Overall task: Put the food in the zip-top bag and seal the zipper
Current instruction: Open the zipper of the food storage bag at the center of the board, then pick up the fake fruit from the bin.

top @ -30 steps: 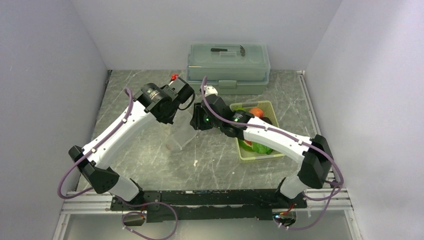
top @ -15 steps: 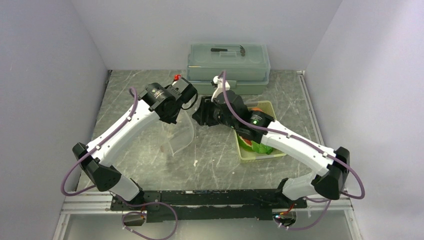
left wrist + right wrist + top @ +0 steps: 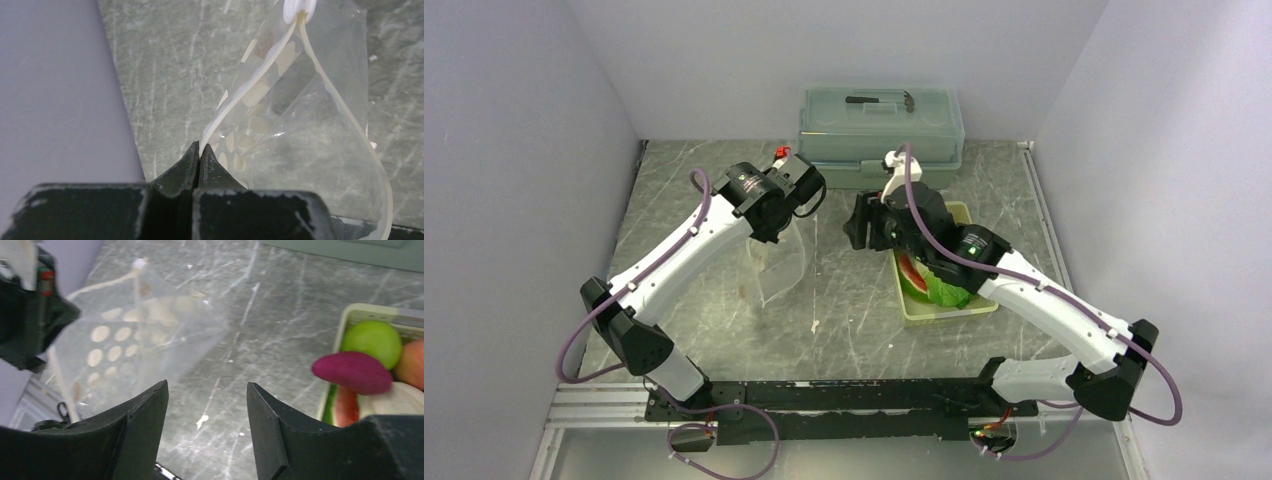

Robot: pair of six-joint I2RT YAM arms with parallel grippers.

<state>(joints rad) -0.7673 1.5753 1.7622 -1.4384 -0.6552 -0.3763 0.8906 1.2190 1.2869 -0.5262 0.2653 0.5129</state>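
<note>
Left hand point(image 3: 199, 152) clamped on bag point(image 3: 305, 140) rim. Right hand point(image 3: 207, 430) apart, empty; only its wrist view shows purple root point(image 3: 352, 372) in tray point(image 3: 352, 314)

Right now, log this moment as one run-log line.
left gripper: shut on zip-top bag, mouth open | right gripper: open, empty | food: in tray | zipper: unsealed
</note>
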